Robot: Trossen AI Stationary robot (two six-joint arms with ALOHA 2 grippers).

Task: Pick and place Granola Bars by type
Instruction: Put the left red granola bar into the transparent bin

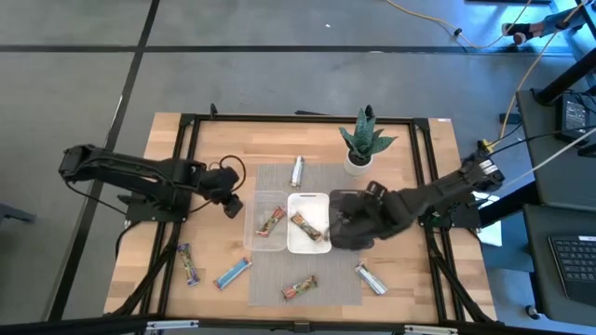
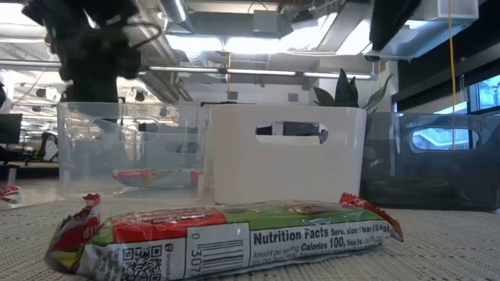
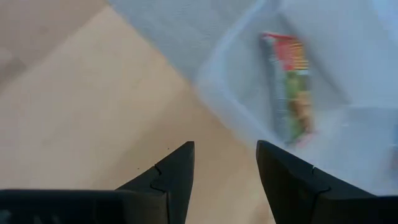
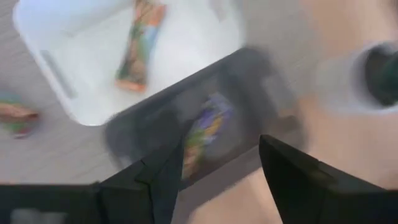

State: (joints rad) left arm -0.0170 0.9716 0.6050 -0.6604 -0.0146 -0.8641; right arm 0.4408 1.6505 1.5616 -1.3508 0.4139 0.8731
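My left gripper (image 1: pixel 233 202) (image 3: pixel 225 177) hangs open over bare wood beside the clear bin (image 1: pixel 270 223), which holds a red-green bar (image 3: pixel 291 87). My right gripper (image 1: pixel 343 223) (image 4: pixel 221 168) is open above the dark grey bin (image 4: pixel 249 81), where a purple-green bar (image 4: pixel 208 127) lies flat. An orange bar (image 1: pixel 305 226) (image 4: pixel 142 43) lies in the white bin (image 1: pixel 307 200). Loose on the table lie a silver bar (image 1: pixel 298 170), a blue bar, a purple bar, a red-brown bar (image 1: pixel 300 288) (image 2: pixel 219 238) and another silver bar (image 1: pixel 371 277).
A potted green plant (image 1: pixel 365 140) stands at the far edge of the grey mat (image 1: pixel 279 181), just beyond the right arm. The three bins sit side by side mid-mat. Bare wood (image 1: pixel 200 233) lies left of the clear bin. A black frame (image 1: pixel 186 126) runs round the table.
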